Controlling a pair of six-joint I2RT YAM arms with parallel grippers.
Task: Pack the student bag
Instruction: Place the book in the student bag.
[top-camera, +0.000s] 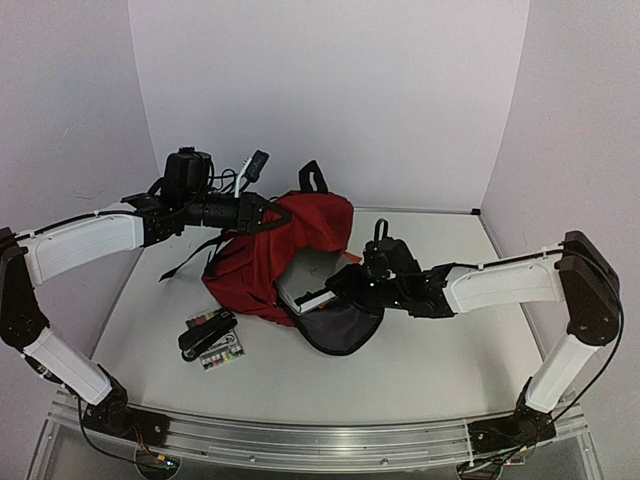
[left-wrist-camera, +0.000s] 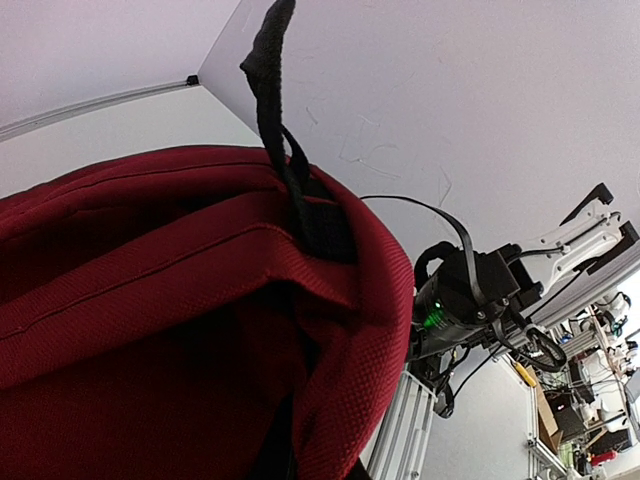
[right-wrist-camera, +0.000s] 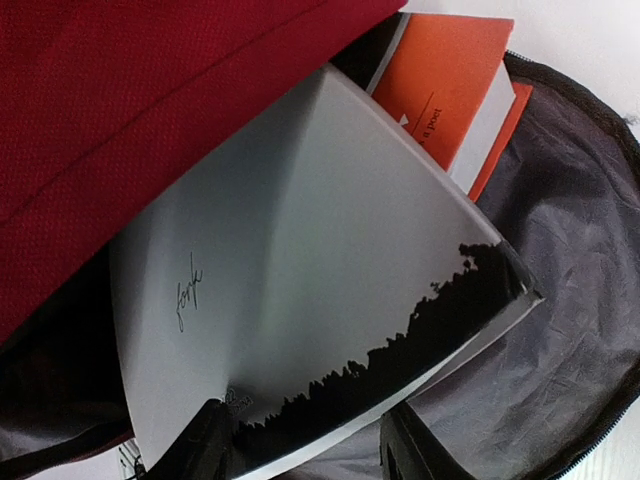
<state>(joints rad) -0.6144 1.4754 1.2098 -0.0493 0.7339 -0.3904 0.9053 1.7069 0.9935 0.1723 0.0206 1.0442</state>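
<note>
The packing is partway done, as I judge it. The student bag (top-camera: 250, 265) lies on its side in the middle of the counter (top-camera: 430, 350), its mouth facing the right arm. An orange book (right-wrist-camera: 445, 85) sits at the edge of the opening. A larger grey book (right-wrist-camera: 300, 270) is about half in, one corner jutting out over the flap. Near the left arm, a small black object (top-camera: 203, 334) and a flat pack with coloured dots (top-camera: 224, 351) lie on the counter. If they belong in the bag, they are still to go, and the zip is undone.

The left end effector (top-camera: 272, 215) is closed tight at the bag's top and appears to pinch the fabric and hold the mouth up. The right end effector (right-wrist-camera: 308, 448) has its fingers partly apart, astride the grey book's near edge, with no firm clamp showing.

The bag's shell is coarse dark red weave that slumps in soft folds, with a stiff black webbing loop (left-wrist-camera: 275, 90) at the top. The grey lining (right-wrist-camera: 560, 300) is thin, crinkled and slightly shiny, edged by a black zip. The grey book's cover is glossy and bows a little. The orange book is thick and square-edged, with white page edges.
</note>
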